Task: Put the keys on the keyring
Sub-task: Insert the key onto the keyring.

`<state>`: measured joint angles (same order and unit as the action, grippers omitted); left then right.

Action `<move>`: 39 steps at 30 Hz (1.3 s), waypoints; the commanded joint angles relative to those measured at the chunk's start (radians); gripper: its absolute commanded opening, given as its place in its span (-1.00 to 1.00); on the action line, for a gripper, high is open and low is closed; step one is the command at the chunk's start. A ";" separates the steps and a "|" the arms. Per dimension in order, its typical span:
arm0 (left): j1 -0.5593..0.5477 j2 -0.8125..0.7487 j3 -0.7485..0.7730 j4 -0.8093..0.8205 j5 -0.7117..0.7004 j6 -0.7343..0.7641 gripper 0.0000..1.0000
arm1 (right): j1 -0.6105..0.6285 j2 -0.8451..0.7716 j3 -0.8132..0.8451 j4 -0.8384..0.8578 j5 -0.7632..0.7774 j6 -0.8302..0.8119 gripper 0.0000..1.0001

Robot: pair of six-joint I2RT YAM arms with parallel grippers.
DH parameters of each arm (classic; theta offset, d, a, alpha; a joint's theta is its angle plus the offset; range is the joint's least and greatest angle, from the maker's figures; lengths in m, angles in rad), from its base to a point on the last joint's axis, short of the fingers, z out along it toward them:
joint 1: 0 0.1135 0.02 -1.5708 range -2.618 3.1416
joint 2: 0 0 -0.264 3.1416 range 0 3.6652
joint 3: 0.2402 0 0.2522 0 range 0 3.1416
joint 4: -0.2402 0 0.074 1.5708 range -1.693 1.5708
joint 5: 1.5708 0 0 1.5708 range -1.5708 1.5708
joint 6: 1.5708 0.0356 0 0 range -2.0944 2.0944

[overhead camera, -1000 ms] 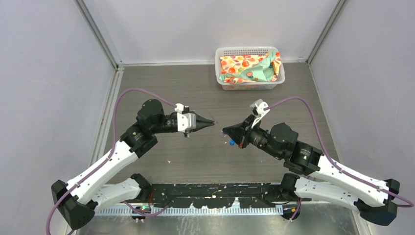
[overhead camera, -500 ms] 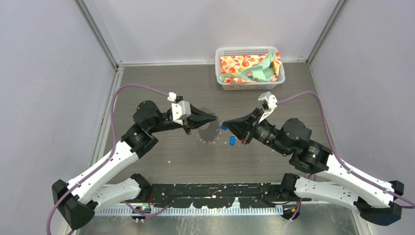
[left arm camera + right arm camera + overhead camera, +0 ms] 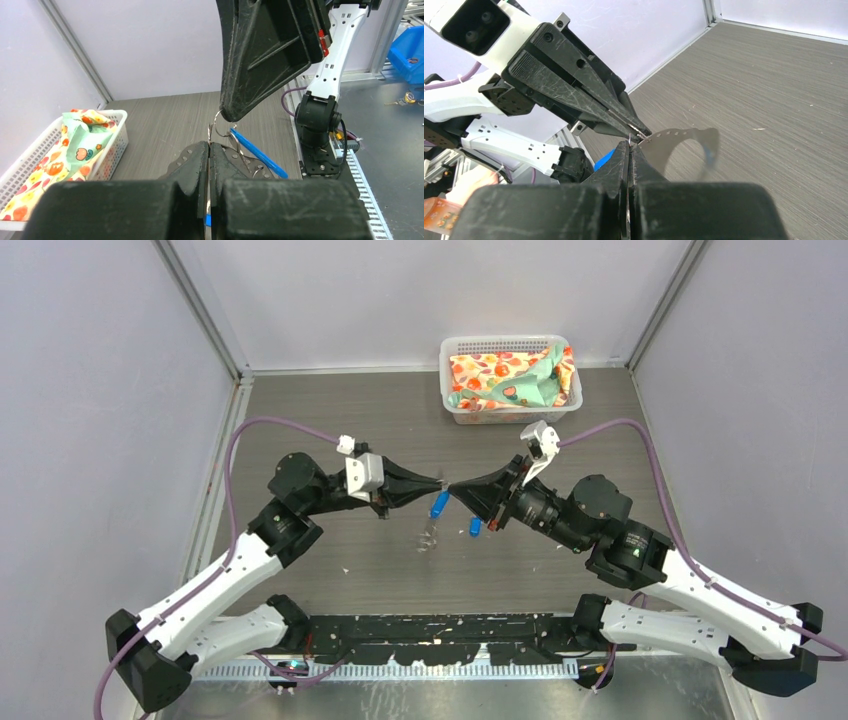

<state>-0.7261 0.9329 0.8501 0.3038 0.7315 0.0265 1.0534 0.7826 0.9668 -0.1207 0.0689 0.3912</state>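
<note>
The left gripper (image 3: 437, 483) has its fingers (image 3: 192, 157) pressed together, clamped on the thin wire of the keyring (image 3: 216, 122), which is held up above the table (image 3: 340, 430). The right gripper (image 3: 458, 489) meets it tip to tip, its fingers also closed. It seems to nip the same ring, though the wire there is too fine to be sure. One blue key (image 3: 438, 504) hangs just under the two tips. The second key (image 3: 474, 527) lies on the table beside the right gripper. A white basket (image 3: 510, 343) of patterned cloth (image 3: 505, 380) sits well behind.
</note>
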 commanded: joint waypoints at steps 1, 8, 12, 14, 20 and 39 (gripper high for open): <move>-0.003 -0.033 0.002 0.099 0.026 0.013 -0.99 | -0.008 -0.010 0.031 0.043 0.036 0.000 -0.98; -0.003 -0.039 -0.009 0.116 0.039 0.028 -0.99 | -0.014 -0.014 0.015 0.055 0.049 0.018 -0.98; -0.003 -0.040 -0.011 0.119 0.053 0.036 -0.99 | -0.016 -0.012 0.013 0.056 0.052 0.023 -0.98; -0.003 -0.042 -0.015 0.118 0.059 0.041 -0.99 | -0.018 -0.010 0.013 0.059 0.052 0.024 -0.98; -0.003 -0.045 -0.020 0.111 0.077 0.063 -0.99 | -0.019 -0.009 0.009 0.061 0.053 0.032 -0.98; -0.003 -0.047 -0.017 0.085 0.042 0.086 -0.99 | -0.029 0.003 -0.011 0.026 0.060 0.055 -0.98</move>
<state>-0.7261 0.9108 0.8219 0.3466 0.7818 0.0956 1.0306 0.7837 0.9649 -0.1127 0.1074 0.4362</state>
